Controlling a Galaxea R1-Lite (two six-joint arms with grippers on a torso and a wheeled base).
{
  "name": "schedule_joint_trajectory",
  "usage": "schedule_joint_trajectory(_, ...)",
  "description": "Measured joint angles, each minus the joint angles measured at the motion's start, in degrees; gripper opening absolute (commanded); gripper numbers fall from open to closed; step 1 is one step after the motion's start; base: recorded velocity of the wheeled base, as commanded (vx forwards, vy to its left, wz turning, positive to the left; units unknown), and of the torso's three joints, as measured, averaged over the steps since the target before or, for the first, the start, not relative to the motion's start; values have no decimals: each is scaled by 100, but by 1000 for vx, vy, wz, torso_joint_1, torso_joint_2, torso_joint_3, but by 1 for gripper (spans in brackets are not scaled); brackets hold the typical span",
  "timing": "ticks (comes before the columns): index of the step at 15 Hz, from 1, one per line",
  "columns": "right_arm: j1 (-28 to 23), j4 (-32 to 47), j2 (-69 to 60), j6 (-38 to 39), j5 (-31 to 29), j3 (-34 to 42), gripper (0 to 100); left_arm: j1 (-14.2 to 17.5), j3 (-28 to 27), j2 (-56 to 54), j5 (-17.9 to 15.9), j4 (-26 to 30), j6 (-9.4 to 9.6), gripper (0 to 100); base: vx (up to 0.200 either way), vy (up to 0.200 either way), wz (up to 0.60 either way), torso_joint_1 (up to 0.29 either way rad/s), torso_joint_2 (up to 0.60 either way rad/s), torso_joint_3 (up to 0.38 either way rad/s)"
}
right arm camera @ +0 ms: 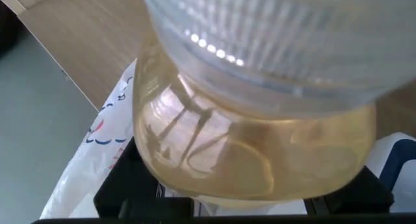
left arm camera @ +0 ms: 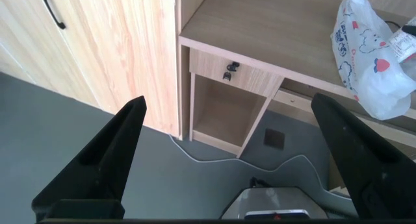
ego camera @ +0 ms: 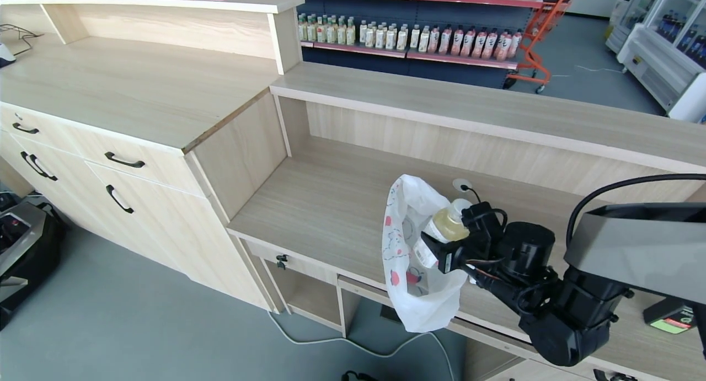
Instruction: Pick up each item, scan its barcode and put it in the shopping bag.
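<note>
One bottle [ego camera: 448, 226] of pale yellow drink with a white cap is held tilted between the closed fingers [ego camera: 441, 257] of the right gripper [ego camera: 459, 235] in the head view. It is at the open mouth of the white shopping bag [ego camera: 411, 298], which stands at the front edge of the lower wooden surface [ego camera: 325, 204]. In the left wrist view the left gripper [left arm camera: 229, 104] has its two black fingers spread wide with nothing between them, above the grey floor [left arm camera: 39, 133]. In the right wrist view the bottle is very close, gripped on both sides, with the bag under it.
</note>
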Motion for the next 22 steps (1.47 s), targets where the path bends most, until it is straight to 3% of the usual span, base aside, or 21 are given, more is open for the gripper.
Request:
schedule_joint_trajectory(14,-26,-52,1312,-758,98,-874,0,-5,0,0,0,0,2,100,0,0,0,0,0,0)
schedule_joint_trajectory(15,-52,-50,1342,-844,104,-905,100,-5,0,0,0,0,0,100,0,0,0,0,0,0)
schedule_joint_trajectory(22,-89,13,800,-872,200,-730,100,0,0,0,-1,0,0,100,0,0,0,0,0,0)
